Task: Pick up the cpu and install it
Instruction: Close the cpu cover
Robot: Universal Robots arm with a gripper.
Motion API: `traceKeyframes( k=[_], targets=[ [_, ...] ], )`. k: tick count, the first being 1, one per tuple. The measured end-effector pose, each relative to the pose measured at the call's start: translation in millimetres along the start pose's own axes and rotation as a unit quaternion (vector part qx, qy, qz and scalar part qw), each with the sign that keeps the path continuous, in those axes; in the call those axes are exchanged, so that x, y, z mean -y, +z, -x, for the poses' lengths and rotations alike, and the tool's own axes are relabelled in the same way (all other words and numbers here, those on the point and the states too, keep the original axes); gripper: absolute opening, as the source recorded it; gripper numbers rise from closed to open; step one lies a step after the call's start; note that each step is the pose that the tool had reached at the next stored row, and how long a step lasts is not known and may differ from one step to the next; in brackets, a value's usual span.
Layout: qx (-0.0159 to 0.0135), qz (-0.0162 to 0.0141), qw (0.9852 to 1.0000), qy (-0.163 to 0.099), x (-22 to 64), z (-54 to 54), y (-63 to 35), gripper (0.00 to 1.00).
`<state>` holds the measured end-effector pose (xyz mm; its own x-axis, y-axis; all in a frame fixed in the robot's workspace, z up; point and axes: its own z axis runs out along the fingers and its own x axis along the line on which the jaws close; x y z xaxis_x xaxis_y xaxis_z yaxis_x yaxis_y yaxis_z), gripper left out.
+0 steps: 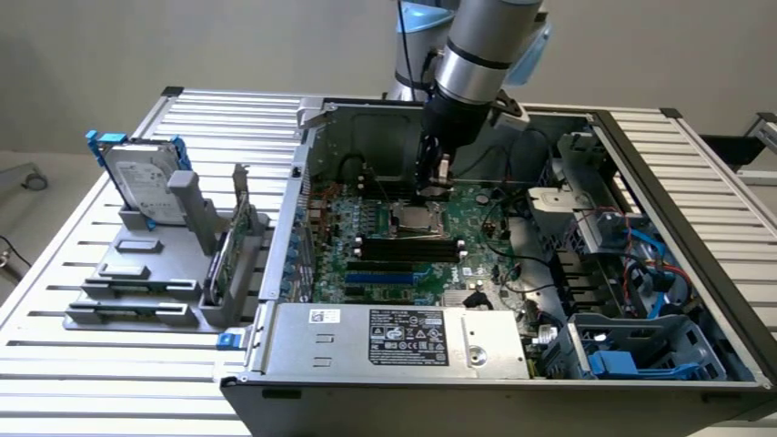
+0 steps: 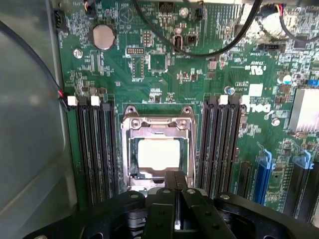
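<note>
Slatted pale aluminium worktop (image 1: 109,364) carries an open grey steel computer case (image 1: 680,182). Inside lies a glossy green motherboard (image 2: 164,74) dense with tiny parts.

Progress: the cpu (image 2: 158,153), a small flat square chip with a dull silver top and thin pale rim, already lies inside the dark square metal-framed socket (image 2: 157,119), so pick-up and placing look done. Can't tell whether the socket latch is locked.

The black end effector (image 2: 175,181) hangs just above the socket's edge, fingers pressed together, holding nothing. Long black ribbed memory slots (image 2: 94,144) flank the socket on both sides.
</note>
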<state>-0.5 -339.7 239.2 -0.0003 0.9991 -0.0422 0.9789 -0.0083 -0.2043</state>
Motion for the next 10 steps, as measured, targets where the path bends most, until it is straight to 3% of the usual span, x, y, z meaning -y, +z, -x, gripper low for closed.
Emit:
traceKeyframes(
  k=[5, 10],
  targets=[
    [-0.0010, -0.0106, 0.9999, -0.001, 6.6, 0.0, 2.6, 0.11],
    [-0.0049, -0.0197, 0.9998, -0.002, 10.4, -0.1, 4.4, 0.11]
  ],
)
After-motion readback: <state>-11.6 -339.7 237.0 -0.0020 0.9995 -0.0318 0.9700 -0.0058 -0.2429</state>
